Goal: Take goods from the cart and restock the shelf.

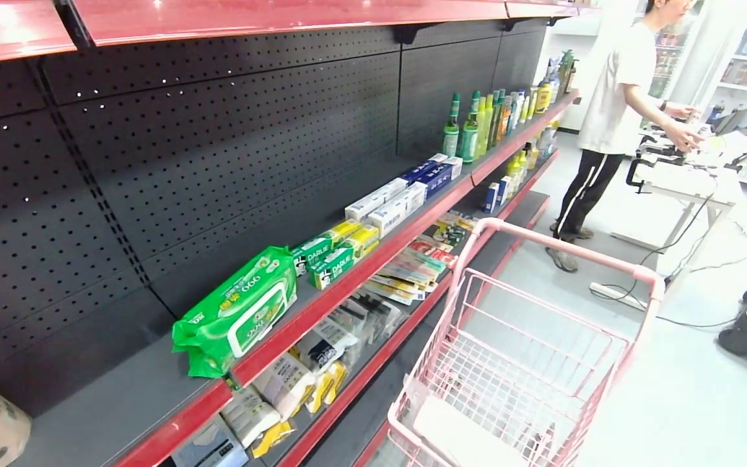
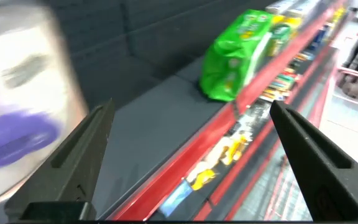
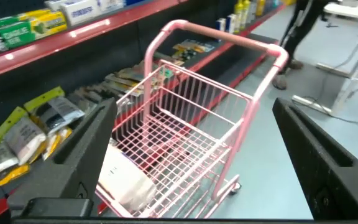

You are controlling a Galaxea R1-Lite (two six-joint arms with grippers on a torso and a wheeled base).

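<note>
Head view: I logged a green wipes pack (image 1: 237, 311) and toothpaste boxes (image 1: 334, 256) on the shelf (image 1: 107, 402), with the pink cart (image 1: 522, 363) alongside holding a white pack (image 1: 464, 434).
Left wrist view: left gripper (image 2: 191, 106), jaws wide, with a blurred roll pack (image 2: 17, 106) beside one finger.
Right wrist view: right gripper (image 3: 194, 102), jaws wide, above the cart (image 3: 229, 124).

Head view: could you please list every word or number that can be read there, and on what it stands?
Wipes pack: stylised print on the label, not surely legible.
Green boxes: a brand name in white letters, left unquoted.
White boxes: print too small to read.
Bottles: labels too small to read.
</note>
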